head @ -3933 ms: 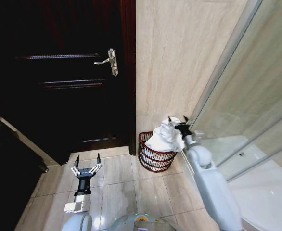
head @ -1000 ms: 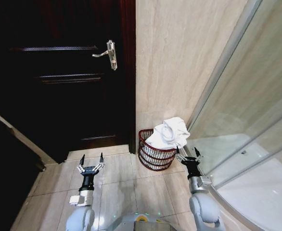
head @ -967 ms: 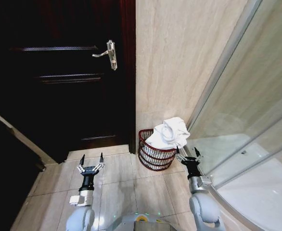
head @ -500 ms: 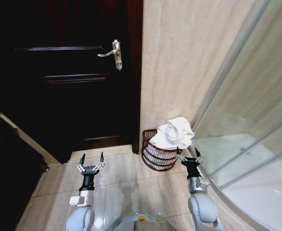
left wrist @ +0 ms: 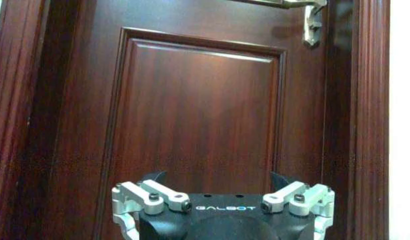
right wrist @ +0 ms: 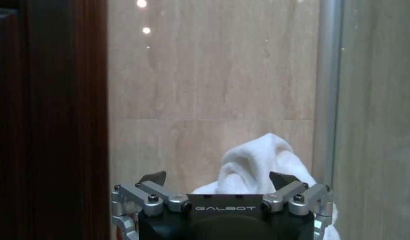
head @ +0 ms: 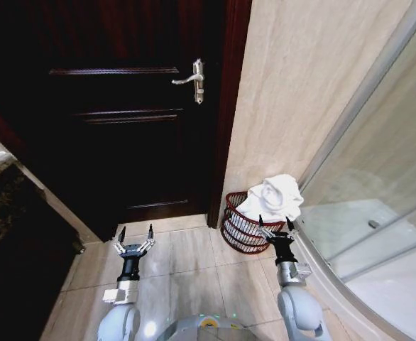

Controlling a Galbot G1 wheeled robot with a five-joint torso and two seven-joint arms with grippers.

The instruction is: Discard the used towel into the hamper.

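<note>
Head view: white towel (head: 275, 193) heaped in hamper (head: 242, 226) beyond my right gripper (head: 274, 226) — both jaws spread, drop looks done; left gripper (head: 134, 245) idle.

Left gripper (head: 135, 237): black, fingers spread apart, held low and pointing forward.
Right gripper (head: 277, 225): black, fingers spread, same pose.

Beige tiled floor (head: 194, 273), glossy, with thin dark grout lines. Directly on it, the hamper (head: 242, 229): small, round, reddish-brown wire weave, standing upright in the corner near the tiled wall (head: 293, 92), just beside the dark door frame (head: 229, 106). Heaped in it and over its rim, a white towel (head: 275, 197)
</note>
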